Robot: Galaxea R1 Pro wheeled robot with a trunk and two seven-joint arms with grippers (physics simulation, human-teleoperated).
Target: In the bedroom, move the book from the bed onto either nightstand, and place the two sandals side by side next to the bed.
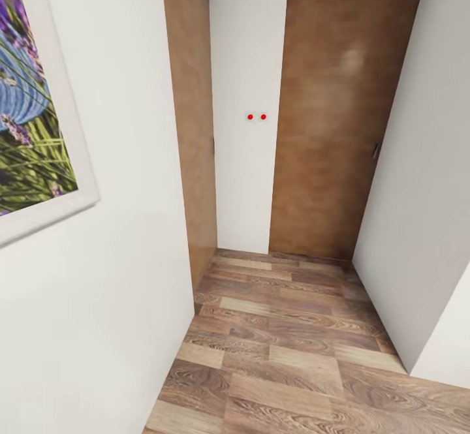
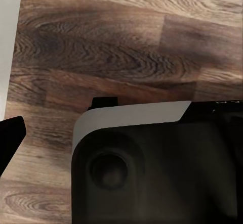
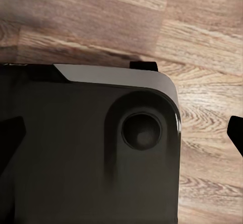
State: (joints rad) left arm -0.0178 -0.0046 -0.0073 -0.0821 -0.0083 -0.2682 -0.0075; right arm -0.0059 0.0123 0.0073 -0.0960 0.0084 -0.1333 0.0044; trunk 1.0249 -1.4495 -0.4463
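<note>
a: since the hand-sized book, the blue sandals, the bed and the nightstand are nowhere in these pictures, where do you put them?

b: i can't place them from this spot. what belongs to the bedroom here is the framed purple lavender picture with its white border [image 1: 29,104] on the white wall [image 1: 124,225] close at the robot's left, and the light-brown wood-plank floor [image 1: 294,349] running ahead.

a: and further out?

b: the floor narrows into a short passage. a brown wooden door [image 1: 336,124] closes its far end, a second brown panel [image 1: 191,121] stands along the left side, and two small red dots [image 1: 256,117] sit on the strip of white wall between them. another white wall [image 1: 411,212] bounds the right.

a: why do the arms hang as they do?

b: my guess is that they are tucked for travel. both wrist cameras look straight down at planks across the robot's own dark rounded body [image 2: 157,168], with its pale grey edge [image 3: 109,76] in the right wrist view. nothing lies beneath them.

a: the left end effector [image 2: 11,135]?

b: only a dark fingertip pokes in at the frame's edge, so i cannot tell whether it is released or clenched. nothing visible is in it.

a: the right end effector [image 3: 236,133]?

b: same story: dark tips at the edges, state unreadable.

a: so how far along?

b: i judge it a transit stretch; the robot probably has to turn away from this corridor to find the bed.
</note>
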